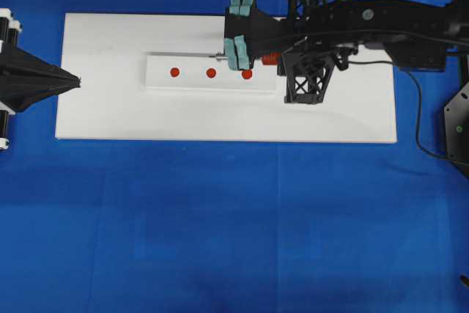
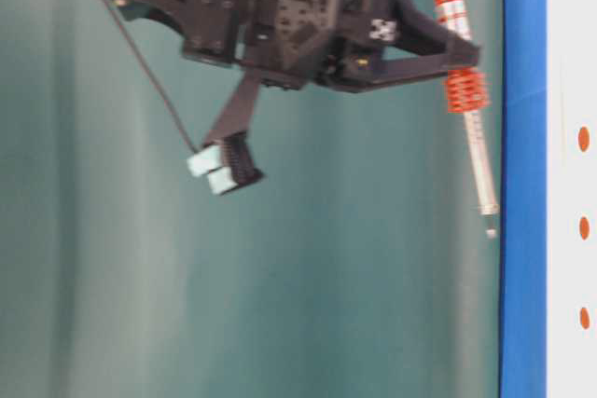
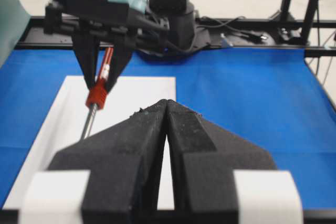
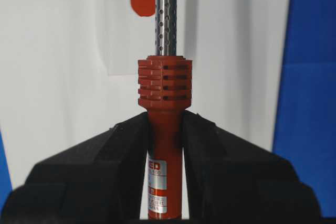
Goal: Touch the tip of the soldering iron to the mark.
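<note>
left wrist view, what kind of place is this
Probably a robotics lab bench: a blue mat covers the table, stands and cables crowd the back, and a black claw grips a soldering iron over a white board.

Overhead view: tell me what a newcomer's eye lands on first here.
The black right arm's claw, shut on the red-orange soldering iron, reaches in over the white board. Beneath it, three red dots run along a raised white strip, the middle one being the mark. The left claw sits shut at the board's left edge.
</note>
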Motion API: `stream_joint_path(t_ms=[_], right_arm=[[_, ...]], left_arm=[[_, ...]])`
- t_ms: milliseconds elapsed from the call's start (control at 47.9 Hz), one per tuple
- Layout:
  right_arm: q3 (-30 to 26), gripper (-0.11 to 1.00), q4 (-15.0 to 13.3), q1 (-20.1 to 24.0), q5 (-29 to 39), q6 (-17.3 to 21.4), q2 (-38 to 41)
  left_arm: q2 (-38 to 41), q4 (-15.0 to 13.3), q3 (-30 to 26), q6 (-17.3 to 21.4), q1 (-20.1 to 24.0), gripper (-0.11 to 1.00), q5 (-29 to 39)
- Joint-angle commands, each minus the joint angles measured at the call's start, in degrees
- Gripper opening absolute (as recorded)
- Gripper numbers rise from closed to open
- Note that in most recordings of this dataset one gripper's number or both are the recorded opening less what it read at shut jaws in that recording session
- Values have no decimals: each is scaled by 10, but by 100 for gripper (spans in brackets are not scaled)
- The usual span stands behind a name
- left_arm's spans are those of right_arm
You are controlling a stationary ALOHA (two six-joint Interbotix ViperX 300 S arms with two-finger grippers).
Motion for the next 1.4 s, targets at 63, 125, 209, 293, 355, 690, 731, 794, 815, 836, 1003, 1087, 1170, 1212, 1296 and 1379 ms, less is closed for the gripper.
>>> stream_joint_path(t_ms=[63,125,209,293,355,690,731,794,815,836,1003,1087,1170,1212,1296,1379], right_arm=[[-19,6,-3,-1,9,0,-28],[-19,6,-3,-1,9,0,-28],[-18,6,-3,-1,9,0,-28],[-18,6,-3,0,9,0,-29],[-16,6,-3,0,10,0,-31],[40,6,-3,0,11,2,-70],[48,6,-3,0,12,1,-78],[62,6,-3,0,15,1,-90],[65,6,-3,0,17,1,-93],[69,6,-3,0,18,1,-97],[94,6,-2,0,35,2,-119],[98,6,-1,0,40,2,-123],[97,6,-1,0,40,1,-123],[96,6,-1,-1,40,0,-123],[95,6,-1,0,39,-1,-123],[95,6,-1,0,38,-1,-123]], left_arm=[[2,0,-5,-1,-1,0,-5],[2,0,-5,-1,-1,0,-5],[2,0,-5,-1,-1,0,-5],[2,0,-5,-1,-1,0,-5],[2,0,-5,-1,-1,0,-5],[2,0,-5,-3,-1,0,-5],[2,0,-5,-2,-1,0,-5],[2,0,-5,-3,-1,0,-5],[2,0,-5,-3,-1,0,-5],[2,0,-5,-3,-1,0,-5],[4,0,-5,-3,-1,0,-5],[4,0,-5,-3,-1,0,-5],[4,0,-5,-3,-1,0,-5],[4,0,-5,-3,-1,0,-5],[4,0,-5,-3,-1,0,-5],[4,0,-5,-3,-1,0,-5]])
